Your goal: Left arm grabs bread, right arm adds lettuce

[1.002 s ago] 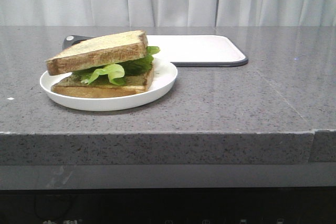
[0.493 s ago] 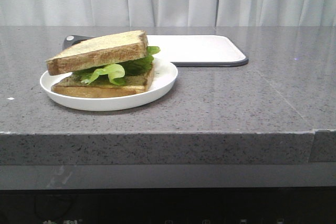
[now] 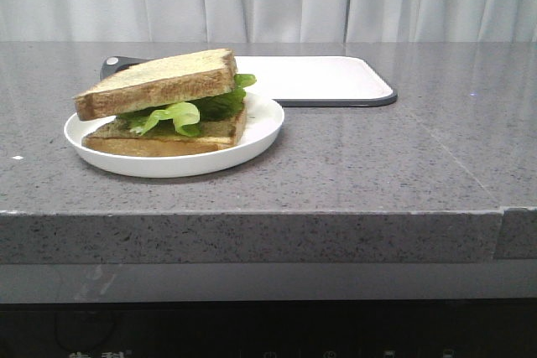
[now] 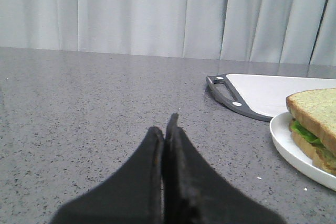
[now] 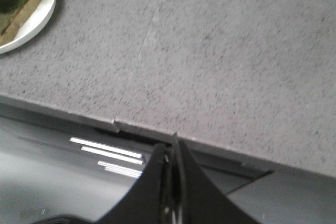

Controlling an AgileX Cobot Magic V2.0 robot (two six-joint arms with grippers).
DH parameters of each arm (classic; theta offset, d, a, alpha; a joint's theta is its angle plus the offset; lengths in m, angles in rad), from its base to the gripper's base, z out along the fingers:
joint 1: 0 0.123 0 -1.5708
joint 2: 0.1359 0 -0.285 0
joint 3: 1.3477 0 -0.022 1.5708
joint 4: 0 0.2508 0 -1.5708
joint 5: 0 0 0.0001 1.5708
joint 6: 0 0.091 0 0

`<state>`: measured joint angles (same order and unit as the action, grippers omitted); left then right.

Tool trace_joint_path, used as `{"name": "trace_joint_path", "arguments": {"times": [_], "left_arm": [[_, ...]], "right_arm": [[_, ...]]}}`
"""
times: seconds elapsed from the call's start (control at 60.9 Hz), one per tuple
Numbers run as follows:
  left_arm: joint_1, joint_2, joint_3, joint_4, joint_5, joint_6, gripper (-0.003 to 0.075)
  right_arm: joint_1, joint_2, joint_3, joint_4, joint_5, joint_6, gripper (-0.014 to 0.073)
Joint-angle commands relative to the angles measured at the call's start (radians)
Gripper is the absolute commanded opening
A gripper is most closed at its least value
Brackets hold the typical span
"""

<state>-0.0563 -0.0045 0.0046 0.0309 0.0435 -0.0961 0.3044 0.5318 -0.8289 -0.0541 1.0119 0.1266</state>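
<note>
A thick bread slice [image 3: 159, 81] lies tilted on top of green lettuce [image 3: 180, 112], which lies on a thinner, browner slice [image 3: 172, 136], all on a white plate [image 3: 260, 127]. No arm shows in the front view. In the left wrist view my left gripper [image 4: 164, 124] is shut and empty, low over the counter, apart from the plate [image 4: 286, 140] and the bread [image 4: 315, 111]. In the right wrist view my right gripper [image 5: 169, 145] is shut and empty, off the counter's front edge; the plate [image 5: 34, 22] shows at a corner.
A white cutting board with a dark rim [image 3: 323, 80] lies behind the plate; it also shows in the left wrist view [image 4: 273, 93]. The grey stone counter [image 3: 377, 165] ends in a front edge [image 5: 210, 148]. Pale curtains hang behind.
</note>
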Motion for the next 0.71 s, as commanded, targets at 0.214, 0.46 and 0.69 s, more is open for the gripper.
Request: {"name": "trace_joint_path", "arguments": {"times": [0.214, 0.46, 0.69], "left_arm": [[0.002, -0.02, 0.006, 0.0, -0.085, 0.0, -0.002], [0.002, -0.02, 0.006, 0.0, -0.085, 0.0, -0.002], [0.002, -0.02, 0.006, 0.0, -0.085, 0.0, -0.002]], "right_arm": [[-0.199, -0.306, 0.374, 0.071, -0.538, -0.019, -0.0116], [-0.255, -0.467, 0.668, 0.118, -0.845, -0.019, -0.0116], [-0.276, -0.531, 0.85, 0.119, -1.061, -0.018, -0.0116]]}}
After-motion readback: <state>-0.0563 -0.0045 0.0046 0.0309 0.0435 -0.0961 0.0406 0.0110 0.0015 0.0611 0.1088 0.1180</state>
